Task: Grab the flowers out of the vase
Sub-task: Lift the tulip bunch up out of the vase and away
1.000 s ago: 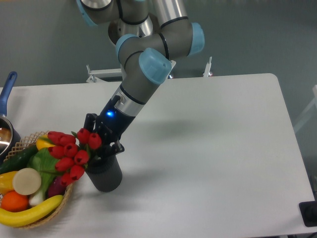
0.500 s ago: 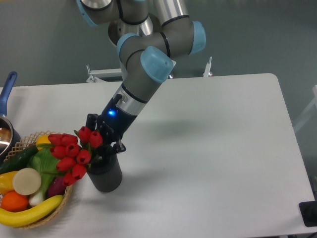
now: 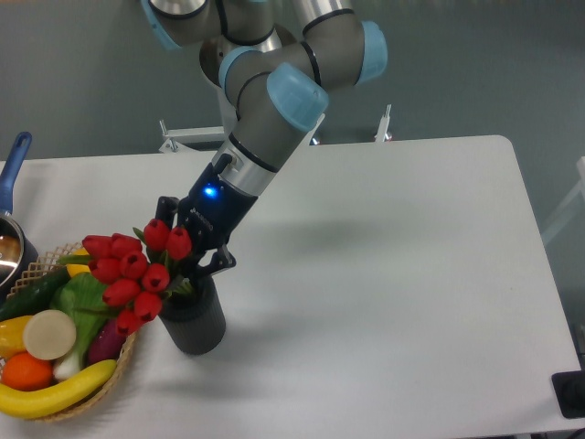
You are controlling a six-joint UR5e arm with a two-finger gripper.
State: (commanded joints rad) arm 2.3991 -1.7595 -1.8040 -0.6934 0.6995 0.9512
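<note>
I see my pincer (image 3: 187, 265) low over the ribbed dark grey vase (image 3: 194, 320), closed around the green stems of the red tulips (image 3: 135, 272). The bunch leans to the left, its buds hanging over the wicker basket (image 3: 114, 368) of fruit and vegetables. The stems seem to be at the vase mouth. The vase stands on the white table (image 3: 393, 274).

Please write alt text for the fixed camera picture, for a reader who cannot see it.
A robot arm's end effector reaches down among red tulip flowers standing in a dark grey ribbed vase on a white table. At the left edge, a wicker basket holds a banana, an orange and green vegetables, beside a blue-handled pot.
</note>
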